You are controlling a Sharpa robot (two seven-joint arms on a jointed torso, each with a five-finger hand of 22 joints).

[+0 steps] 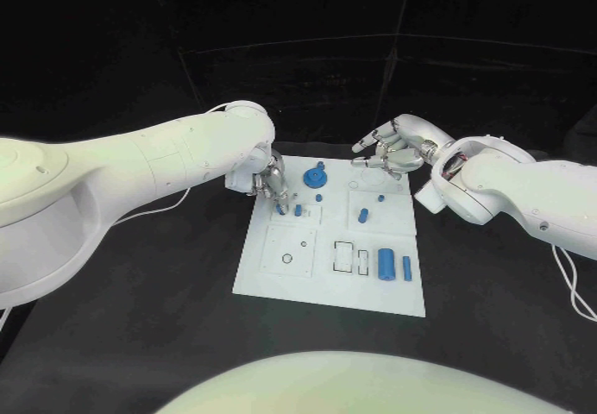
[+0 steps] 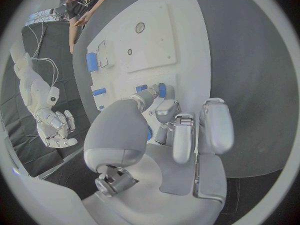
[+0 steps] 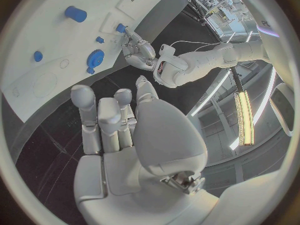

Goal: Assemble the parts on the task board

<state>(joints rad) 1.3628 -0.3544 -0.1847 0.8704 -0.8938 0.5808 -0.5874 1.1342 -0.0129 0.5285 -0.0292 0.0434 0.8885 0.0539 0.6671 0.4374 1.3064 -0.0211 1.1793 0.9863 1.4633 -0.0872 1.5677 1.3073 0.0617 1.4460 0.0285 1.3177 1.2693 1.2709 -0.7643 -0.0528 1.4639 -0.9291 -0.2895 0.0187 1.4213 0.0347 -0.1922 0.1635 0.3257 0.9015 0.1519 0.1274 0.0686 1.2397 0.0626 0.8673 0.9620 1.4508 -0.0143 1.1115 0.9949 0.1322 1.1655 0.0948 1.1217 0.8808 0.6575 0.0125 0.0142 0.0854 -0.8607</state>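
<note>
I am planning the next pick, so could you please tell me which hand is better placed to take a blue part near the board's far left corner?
Probably the left hand: its fingers already reach down among the small blue parts there, while the right hand hovers beyond the board's far edge.

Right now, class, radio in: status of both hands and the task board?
Left hand low over task board, fingers at a small blue part; grip unclear. Right hand open, off the far edge. Nothing in the way.

two smooth white arms, silver hands: left hand (image 1: 275,185), right hand (image 1: 391,148), thin white cables
</note>
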